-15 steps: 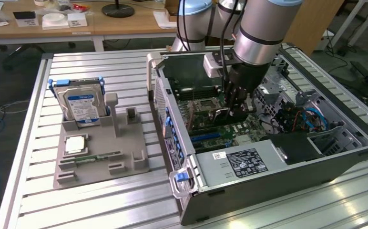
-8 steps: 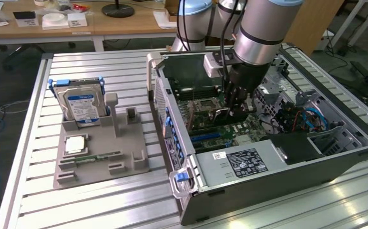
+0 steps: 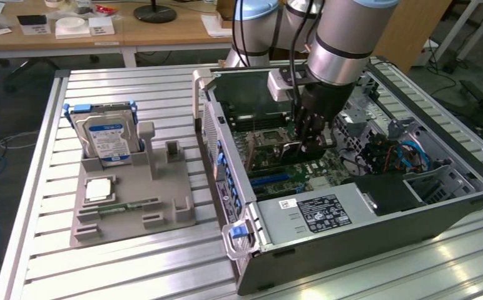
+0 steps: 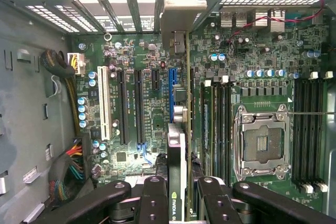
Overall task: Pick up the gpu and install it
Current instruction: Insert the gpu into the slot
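The gpu [image 4: 177, 140] is seen edge-on in the wrist view, a thin card standing upright between my fingers [image 4: 155, 195]. Its pale metal end bracket [image 4: 181, 9] reaches the slot openings at the case's rear wall. The card runs along the blue slot [image 4: 171, 85] on the motherboard; I cannot tell whether it is seated. My gripper [image 4: 179, 190] is shut on the card. In the exterior view the gripper [image 3: 311, 145] reaches down into the open computer case [image 3: 350, 219], with the dark gpu [image 3: 285, 152] below it over the board.
A grey holder [image 3: 133, 212] stands on the slatted table at the exterior view's left, carrying a hard drive [image 3: 108, 140], a processor [image 3: 98, 189] and a green memory stick [image 3: 129, 205]. Inside the case are the processor socket [image 4: 261, 142], memory slots [image 4: 307, 129] and cable bundles [image 4: 68, 174].
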Controlling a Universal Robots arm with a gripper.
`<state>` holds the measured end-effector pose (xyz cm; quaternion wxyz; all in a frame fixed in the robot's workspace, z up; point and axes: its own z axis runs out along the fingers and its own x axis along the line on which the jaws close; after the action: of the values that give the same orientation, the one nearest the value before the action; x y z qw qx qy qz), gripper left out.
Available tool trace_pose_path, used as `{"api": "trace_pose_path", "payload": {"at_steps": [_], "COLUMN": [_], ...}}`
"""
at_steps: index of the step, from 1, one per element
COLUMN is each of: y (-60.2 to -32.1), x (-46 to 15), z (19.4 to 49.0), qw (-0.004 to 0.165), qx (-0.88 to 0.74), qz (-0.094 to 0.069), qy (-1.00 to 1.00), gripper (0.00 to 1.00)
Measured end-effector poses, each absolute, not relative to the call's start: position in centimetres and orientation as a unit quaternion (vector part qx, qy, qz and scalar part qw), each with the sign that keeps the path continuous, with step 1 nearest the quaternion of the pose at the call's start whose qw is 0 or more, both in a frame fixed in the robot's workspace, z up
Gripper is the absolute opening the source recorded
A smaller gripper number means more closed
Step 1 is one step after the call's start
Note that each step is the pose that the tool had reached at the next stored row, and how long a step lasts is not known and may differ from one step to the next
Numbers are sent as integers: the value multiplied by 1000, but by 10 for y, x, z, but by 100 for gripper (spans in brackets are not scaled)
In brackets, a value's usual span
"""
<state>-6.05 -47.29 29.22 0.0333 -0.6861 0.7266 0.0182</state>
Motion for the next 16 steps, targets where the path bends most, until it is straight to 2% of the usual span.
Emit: {"api": "trace_pose_path", "payload": {"at_steps": [16], "y": [-474], "x": [-60], "z": [292], "qw": [32], "qx": [-686], "qz": [20], "qy": [727], "gripper": [27]}}
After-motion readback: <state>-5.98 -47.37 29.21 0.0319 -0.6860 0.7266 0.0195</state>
